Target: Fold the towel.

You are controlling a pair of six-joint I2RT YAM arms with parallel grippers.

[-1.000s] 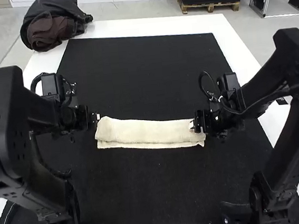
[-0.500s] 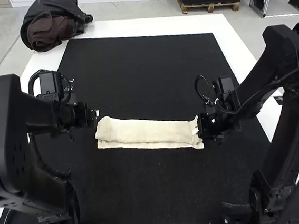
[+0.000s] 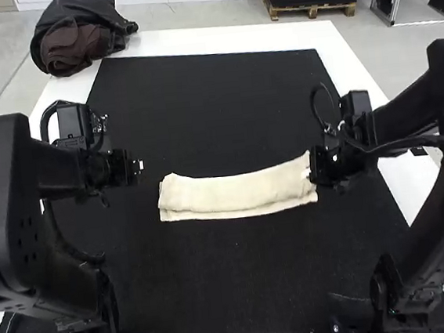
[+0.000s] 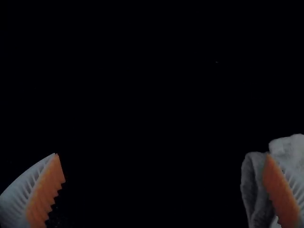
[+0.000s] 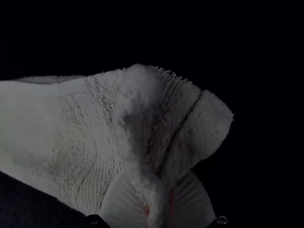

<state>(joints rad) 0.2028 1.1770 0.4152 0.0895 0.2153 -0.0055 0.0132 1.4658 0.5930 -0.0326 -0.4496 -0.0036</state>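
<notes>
The cream towel point(image 3: 236, 193) lies as a long folded strip across the middle of the black mat, a lower layer showing along its near edge. At its right end is my right gripper point(image 3: 311, 172). In the right wrist view the fingers of my right gripper point(image 5: 159, 202) are shut on the bunched end of the towel point(image 5: 52, 128). My left gripper point(image 3: 142, 166) is off the towel's left end, a small gap apart. In the left wrist view my left gripper point(image 4: 164, 178) stands wide open, with the towel point(image 4: 256, 185) beside and behind one finger.
A black mat point(image 3: 215, 96) covers most of the white table point(image 3: 194, 41). A dark bag with brown cloth point(image 3: 76, 39) sits at the table's far left corner.
The right gripper has moved right and slightly forward, and the whole towel has slid right with it, away from the left gripper. The left arm has shifted only slightly.
</notes>
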